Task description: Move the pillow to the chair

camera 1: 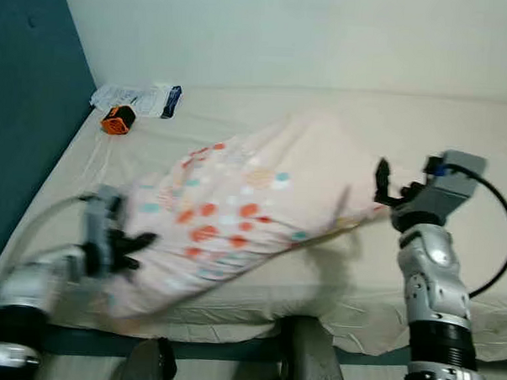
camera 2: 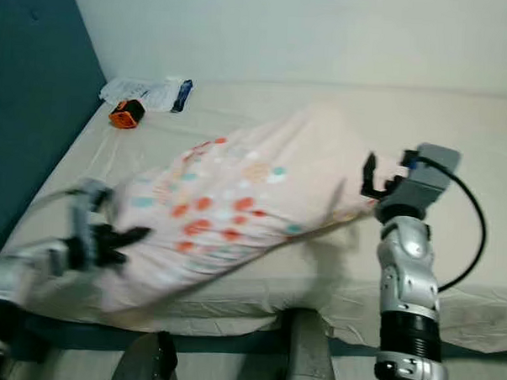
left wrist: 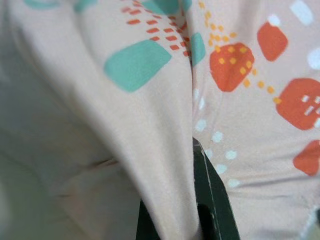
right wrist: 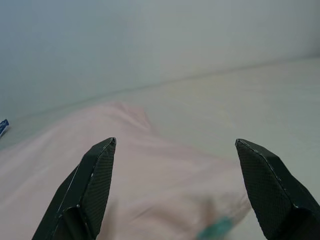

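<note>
A pale pink pillow (camera 1: 236,206) printed with orange and teal spots lies slanted across the front of the bed (camera 1: 458,132), its left end lifted and drooping over the edge. My left gripper (camera 1: 129,243) is shut on the pillow's lower left corner. In the left wrist view the pillow cloth (left wrist: 160,125) is folded over a black finger (left wrist: 212,200). My right gripper (camera 1: 384,183) stands open at the pillow's right end. In the right wrist view its two fingertips (right wrist: 102,150) are spread wide above the pink pillow (right wrist: 140,190), with nothing between them.
The beige bed fills the middle, against a white wall. A dark blue wall (camera 1: 30,104) runs along the left. An orange and black object (camera 1: 118,119) and a white and blue packet (camera 1: 140,98) lie in the bed's far left corner. My legs (camera 1: 309,361) stand at the bed's front edge.
</note>
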Robot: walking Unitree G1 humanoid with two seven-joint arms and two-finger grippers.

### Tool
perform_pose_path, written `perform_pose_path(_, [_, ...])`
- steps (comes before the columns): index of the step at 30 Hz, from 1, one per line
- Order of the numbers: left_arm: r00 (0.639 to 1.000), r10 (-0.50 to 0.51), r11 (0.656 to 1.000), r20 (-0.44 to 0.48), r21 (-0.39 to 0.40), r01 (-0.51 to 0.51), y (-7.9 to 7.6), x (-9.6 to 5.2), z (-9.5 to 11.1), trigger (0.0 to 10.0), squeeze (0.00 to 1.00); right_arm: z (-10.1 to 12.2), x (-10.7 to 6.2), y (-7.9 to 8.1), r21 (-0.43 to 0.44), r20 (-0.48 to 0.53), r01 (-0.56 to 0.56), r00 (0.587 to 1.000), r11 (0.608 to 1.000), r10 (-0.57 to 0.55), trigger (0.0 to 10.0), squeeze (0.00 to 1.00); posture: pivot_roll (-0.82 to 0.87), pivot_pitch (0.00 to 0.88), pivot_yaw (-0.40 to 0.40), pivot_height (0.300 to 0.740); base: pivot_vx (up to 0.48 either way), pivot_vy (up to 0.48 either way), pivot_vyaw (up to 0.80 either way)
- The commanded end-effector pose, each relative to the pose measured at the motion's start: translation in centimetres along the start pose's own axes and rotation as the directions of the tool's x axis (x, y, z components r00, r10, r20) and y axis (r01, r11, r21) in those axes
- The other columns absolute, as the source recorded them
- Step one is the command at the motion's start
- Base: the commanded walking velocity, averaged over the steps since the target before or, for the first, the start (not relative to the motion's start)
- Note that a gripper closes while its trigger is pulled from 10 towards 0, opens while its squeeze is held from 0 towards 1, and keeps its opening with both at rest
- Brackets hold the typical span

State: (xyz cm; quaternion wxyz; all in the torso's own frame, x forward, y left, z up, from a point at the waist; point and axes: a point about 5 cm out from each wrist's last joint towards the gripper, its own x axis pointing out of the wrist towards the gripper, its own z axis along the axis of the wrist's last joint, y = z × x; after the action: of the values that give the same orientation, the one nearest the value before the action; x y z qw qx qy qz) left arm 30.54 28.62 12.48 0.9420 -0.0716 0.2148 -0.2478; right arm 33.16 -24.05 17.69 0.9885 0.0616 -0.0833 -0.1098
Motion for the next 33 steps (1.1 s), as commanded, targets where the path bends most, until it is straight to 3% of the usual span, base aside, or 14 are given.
perform_pose_path(1, [0.999,0.045,0.999,0.019,0.026,-0.045,1.5,-1.6,1.3,0.0,0.00,-0.1,0.3,0.3,0.009,0.004,-0.003,1.000,1.000,0.003,10.0,0.00,0.01,0.081,-0.028,0.549,0.000,0.000,0.00])
perform_pose_path(11, [0.997,0.068,0.995,0.034,0.066,-0.070,3.3,-4.2,3.3,0.0,0.00,-0.2,0.7,0.2,0.017,0.004,0.010,1.000,1.000,-0.010,10.0,0.00,0.02,0.082,-0.027,0.549,0.000,0.000,0.00])
perform_pose_path(15, [0.999,0.011,0.995,-0.041,0.100,-0.007,2.5,-3.3,1.6,0.0,0.00,-1.3,1.1,-0.1,0.026,-0.055,0.021,0.998,0.999,-0.020,10.0,0.00,0.01,0.080,-0.021,0.549,0.000,0.000,0.00])
perform_pose_path(17, [0.993,-0.034,0.992,-0.112,0.115,0.047,0.8,-1.3,-0.8,0.0,0.00,-4.0,1.9,-0.8,0.019,-0.249,0.000,0.968,1.000,0.005,10.0,0.00,-0.01,0.081,-0.021,0.549,0.000,0.000,0.00])
perform_pose_path(19, [0.991,-0.048,0.991,-0.126,0.115,0.062,0.2,-0.6,-1.5,0.0,0.00,-4.6,2.1,-1.0,0.036,-0.298,-0.014,0.954,0.999,0.024,10.0,0.00,-0.01,0.081,-0.021,0.549,0.000,0.000,0.00])
perform_pose_path(20, [0.990,-0.060,0.991,-0.131,0.112,0.075,-0.2,0.0,-1.9,0.0,0.00,-5.1,2.3,-0.8,0.129,-0.334,-0.017,0.941,0.992,0.060,10.0,0.00,-0.01,0.078,-0.026,0.549,0.000,0.000,0.00])
perform_pose_path(21, [0.990,-0.060,0.991,-0.131,0.112,0.075,-0.2,0.0,-1.9,0.0,0.00,-5.1,2.3,-0.8,0.129,-0.334,-0.017,0.941,0.992,0.060,10.0,0.00,-0.01,0.078,-0.026,0.549,0.000,0.000,0.00])
perform_pose_path(22, [0.989,-0.070,0.991,-0.130,0.108,0.084,-0.4,0.3,-2.1,0.0,0.00,-5.2,2.4,-0.4,0.245,-0.337,-0.027,0.935,0.969,0.112,10.0,0.00,-0.01,0.079,-0.031,0.549,0.000,0.000,0.00])
perform_pose_path(23, [0.989,-0.070,0.991,-0.130,0.108,0.084,-0.4,0.3,-2.1,0.0,0.00,-5.2,2.4,-0.4,0.245,-0.337,-0.027,0.935,0.969,0.112,10.0,0.00,-0.01,0.079,-0.031,0.549,0.000,0.000,0.00])
perform_pose_path(26, [0.988,-0.100,0.988,-0.122,0.104,0.113,-1.1,1.0,-2.5,0.0,0.00,-5.9,2.4,0.9,0.503,-0.316,-0.031,0.923,0.863,0.218,10.0,0.00,-0.01,0.080,-0.035,0.549,0.000,0.000,0.00])
perform_pose_path(27, [0.988,-0.100,0.988,-0.122,0.104,0.113,-1.1,1.0,-2.5,0.0,0.00,-5.9,2.4,0.9,0.503,-0.316,-0.031,0.923,0.863,0.218,10.0,0.00,-0.01,0.080,-0.035,0.549,0.000,0.000,0.00])
perform_pose_path(29, [0.988,-0.108,0.988,-0.110,0.098,0.119,-1.2,1.0,-2.5,0.0,0.00,-6.1,2.3,1.5,0.594,-0.279,-0.036,0.928,0.804,0.248,10.0,0.00,0.00,0.082,-0.034,0.549,0.000,0.000,0.00])
perform_pose_path(30, [0.988,-0.108,0.988,-0.110,0.098,0.119,-1.2,1.0,-2.5,0.0,0.00,-6.1,2.3,1.5,0.594,-0.279,-0.036,0.928,0.804,0.248,10.0,0.00,0.00,0.082,-0.034,0.549,0.000,0.000,0.00])
perform_pose_path(33, [0.988,-0.117,0.987,-0.105,0.100,0.128,-1.4,1.0,-2.5,0.0,0.00,-6.5,2.2,2.1,0.670,-0.256,-0.037,0.926,0.742,0.277,10.0,0.00,0.00,0.088,-0.033,0.549,0.000,0.000,0.00])
